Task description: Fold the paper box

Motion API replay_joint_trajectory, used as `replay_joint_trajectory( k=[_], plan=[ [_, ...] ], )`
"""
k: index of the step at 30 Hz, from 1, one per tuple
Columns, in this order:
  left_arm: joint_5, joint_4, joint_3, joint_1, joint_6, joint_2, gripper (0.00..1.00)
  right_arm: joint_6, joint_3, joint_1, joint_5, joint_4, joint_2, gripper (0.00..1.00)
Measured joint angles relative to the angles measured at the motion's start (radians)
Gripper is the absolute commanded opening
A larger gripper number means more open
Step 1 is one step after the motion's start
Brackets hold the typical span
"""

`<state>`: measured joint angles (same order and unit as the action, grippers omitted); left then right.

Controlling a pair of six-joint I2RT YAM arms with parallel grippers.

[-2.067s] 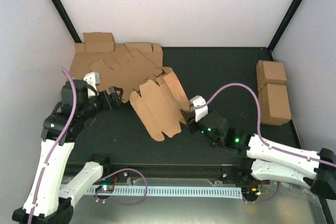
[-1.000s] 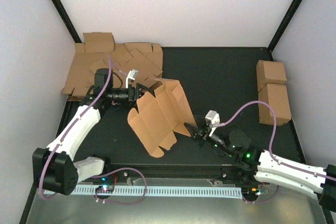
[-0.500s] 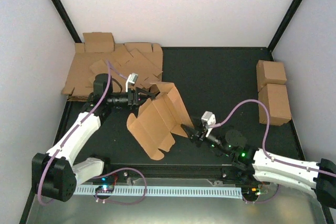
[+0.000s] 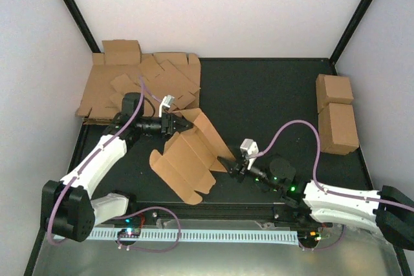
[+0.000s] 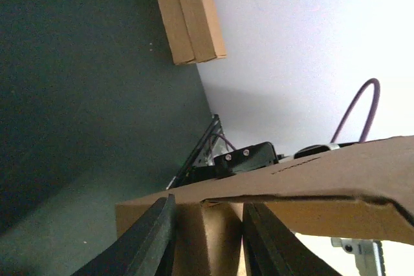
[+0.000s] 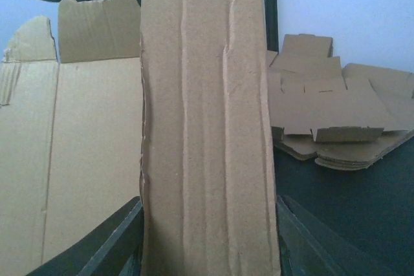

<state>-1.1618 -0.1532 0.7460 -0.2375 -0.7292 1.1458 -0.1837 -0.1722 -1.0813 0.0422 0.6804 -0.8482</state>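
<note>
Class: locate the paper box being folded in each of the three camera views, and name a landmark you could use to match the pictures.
Top external: the paper box stands left of centre, near the front.
Left wrist: it spans the bottom of the picture.
Right wrist: it fills the left and centre.
Landmark: the black table, in all three views; the cardboard heap links top external and right wrist.

The paper box (image 4: pixel 184 159) is brown cardboard, matt, its face lined with ridges and creases. The table (image 4: pixel 259 95) is black, matt and finely grained. The left arm (image 4: pixel 97 159) and right arm (image 4: pixel 336 195) have smooth, faintly glossy white plastic shells.
</note>
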Motion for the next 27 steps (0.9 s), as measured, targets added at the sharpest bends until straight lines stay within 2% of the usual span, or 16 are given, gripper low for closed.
replay_joint_trajectory(
  k=[4,6,10,12,18,24,27],
  plan=[
    [0.031,-0.107,0.029,0.0,0.087,0.017,0.29,0.0,0.002,0.0,-0.002,0.021,-0.036,0.54],
    [0.044,-0.147,0.043,0.0,0.125,0.019,0.25,0.0,0.003,0.0,-0.001,0.039,-0.056,0.57],
    [0.069,-0.2,0.05,-0.004,0.175,0.019,0.24,0.004,0.005,0.0,0.0,0.089,-0.135,0.72],
    [0.082,-0.221,0.05,-0.007,0.194,0.019,0.24,0.009,0.005,0.0,0.0,0.121,-0.202,0.76],
    [0.123,-0.257,0.05,-0.018,0.241,0.019,0.24,0.009,0.004,0.0,-0.008,0.197,-0.401,0.79],
    [0.161,-0.284,0.05,-0.034,0.279,0.019,0.24,0.005,-0.014,0.0,-0.024,0.237,-0.477,0.84],
    [0.185,-0.294,0.05,-0.046,0.297,0.019,0.24,0.006,-0.023,0.0,-0.023,0.243,-0.483,0.94]
  ],
)
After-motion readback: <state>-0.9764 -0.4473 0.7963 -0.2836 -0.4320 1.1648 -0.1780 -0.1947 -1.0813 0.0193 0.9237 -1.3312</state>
